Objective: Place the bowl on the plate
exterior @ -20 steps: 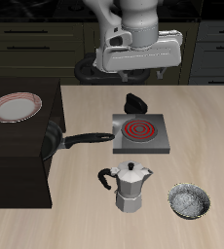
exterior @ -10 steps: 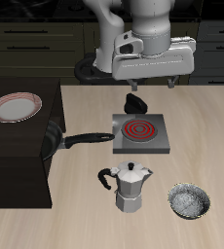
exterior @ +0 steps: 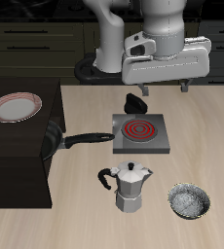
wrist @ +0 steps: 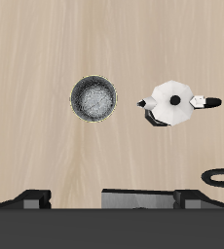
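Hovering high over the back of the table, the gripper [exterior: 164, 89] hangs in the air with nothing in its grasp, its two fingers [exterior: 140, 89] spread wide apart and pointing down. Down on the light wooden table [exterior: 85, 209], the bowl [exterior: 188, 201] sits alone near the front edge, dark outside, speckled inside, out at about four o'clock from the table's middle. Just beside it, at its nine o'clock in the exterior view, stands the silver moka pot [exterior: 130, 185], close to the bowl but not touching. From the wrist camera, bowl [wrist: 93, 98] and moka pot [wrist: 175, 103] lie side by side on bare wood with a clear gap between them.

Behind the moka pot, at its twelve o'clock, there's the grey burner block [exterior: 139, 132] with its red coil. A small black wedge [exterior: 135, 101] sits just behind that. The frying pan [exterior: 56, 142] rests partly under the top of the dark counter [exterior: 17, 156], its black handle reaching toward the burner. And the plate [exterior: 14, 108], white with a red-brown ring, lies flat on that dark counter, well apart from the bowl, out at ten o'clock from it.
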